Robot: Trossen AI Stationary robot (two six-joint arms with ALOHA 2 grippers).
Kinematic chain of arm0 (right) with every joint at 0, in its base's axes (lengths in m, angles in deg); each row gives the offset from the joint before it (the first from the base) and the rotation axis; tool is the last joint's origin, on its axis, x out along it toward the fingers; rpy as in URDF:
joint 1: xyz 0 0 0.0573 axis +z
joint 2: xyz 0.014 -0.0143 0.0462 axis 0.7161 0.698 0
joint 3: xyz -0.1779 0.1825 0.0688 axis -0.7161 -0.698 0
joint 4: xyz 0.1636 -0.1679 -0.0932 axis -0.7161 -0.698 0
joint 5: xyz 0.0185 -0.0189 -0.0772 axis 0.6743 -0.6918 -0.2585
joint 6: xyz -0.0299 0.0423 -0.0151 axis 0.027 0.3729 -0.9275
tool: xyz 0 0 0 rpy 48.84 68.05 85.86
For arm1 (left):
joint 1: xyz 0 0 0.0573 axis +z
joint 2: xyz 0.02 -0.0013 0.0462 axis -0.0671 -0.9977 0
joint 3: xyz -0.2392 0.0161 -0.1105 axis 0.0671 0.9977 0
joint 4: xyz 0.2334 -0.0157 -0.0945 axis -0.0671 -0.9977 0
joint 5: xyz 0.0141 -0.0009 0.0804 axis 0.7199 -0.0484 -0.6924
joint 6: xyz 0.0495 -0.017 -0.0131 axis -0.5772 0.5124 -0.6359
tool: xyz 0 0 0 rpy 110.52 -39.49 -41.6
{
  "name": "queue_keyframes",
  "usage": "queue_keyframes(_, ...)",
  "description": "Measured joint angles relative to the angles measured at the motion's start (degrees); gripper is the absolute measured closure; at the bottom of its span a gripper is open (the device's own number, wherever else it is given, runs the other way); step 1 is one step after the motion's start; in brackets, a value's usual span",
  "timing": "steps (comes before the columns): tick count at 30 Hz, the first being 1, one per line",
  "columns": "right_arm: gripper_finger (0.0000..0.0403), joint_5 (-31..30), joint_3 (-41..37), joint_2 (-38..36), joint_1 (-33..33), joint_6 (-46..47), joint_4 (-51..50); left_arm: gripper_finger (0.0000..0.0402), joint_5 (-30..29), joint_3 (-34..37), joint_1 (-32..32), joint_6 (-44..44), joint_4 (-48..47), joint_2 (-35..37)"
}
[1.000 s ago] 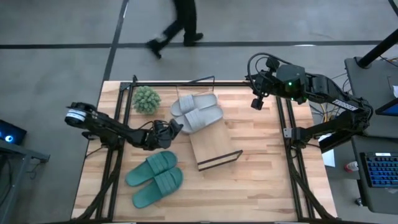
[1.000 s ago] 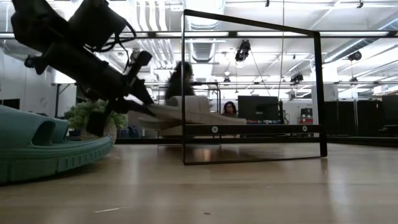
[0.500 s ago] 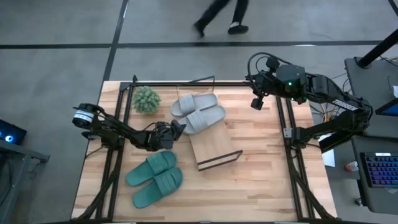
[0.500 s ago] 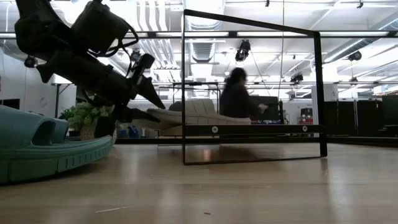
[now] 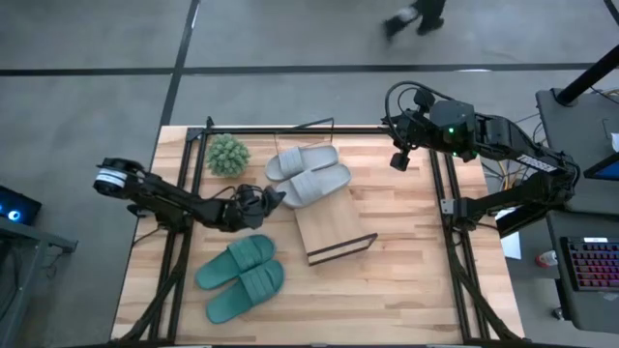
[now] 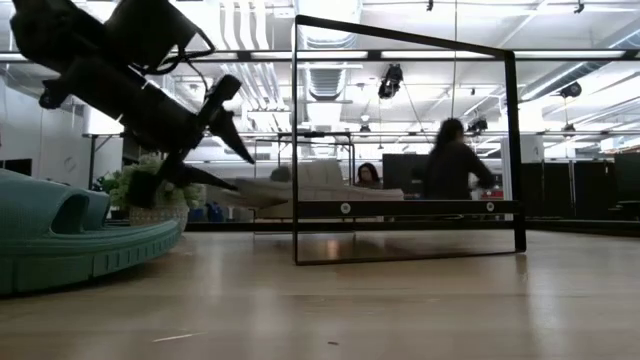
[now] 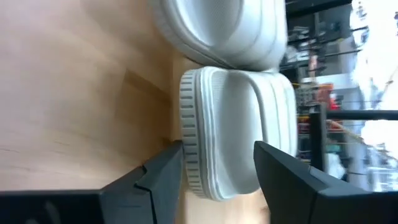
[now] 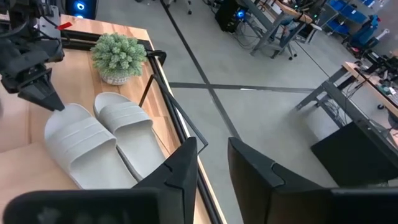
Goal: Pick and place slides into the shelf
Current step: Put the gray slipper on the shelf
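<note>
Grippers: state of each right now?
Left gripper: open, fingers either side of the near grey slide's toe, not clamped.
Right gripper: open, empty, parked over the table's far right corner.

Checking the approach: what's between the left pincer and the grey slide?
Nothing: in the left wrist view the open left pincer faces the grey slide with only bare shelf board between.

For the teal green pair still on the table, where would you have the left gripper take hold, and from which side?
Grip the nearer teal green slide by its side wall just behind the wide strap, coming down from above on the left arm's side. It lies flat, sole down, close beside its mate, so only its outer edge offers room for a finger. The left gripper, open, is at the grey slides.
</note>
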Motion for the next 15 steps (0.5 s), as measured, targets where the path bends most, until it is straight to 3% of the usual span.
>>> queue_keyframes(8,0.0322,0.00,0.00,0.00,0.00,1.09,-0.21,0.0218,0.02,0.00,-0.04,-0.53,-5.75,5.80)
queue_keyframes(15,0.0316,0.03,0.00,0.00,0.00,1.70,-0.23,0.0218,-1.02,-0.11,-0.13,-9.88,-6.04,11.95)
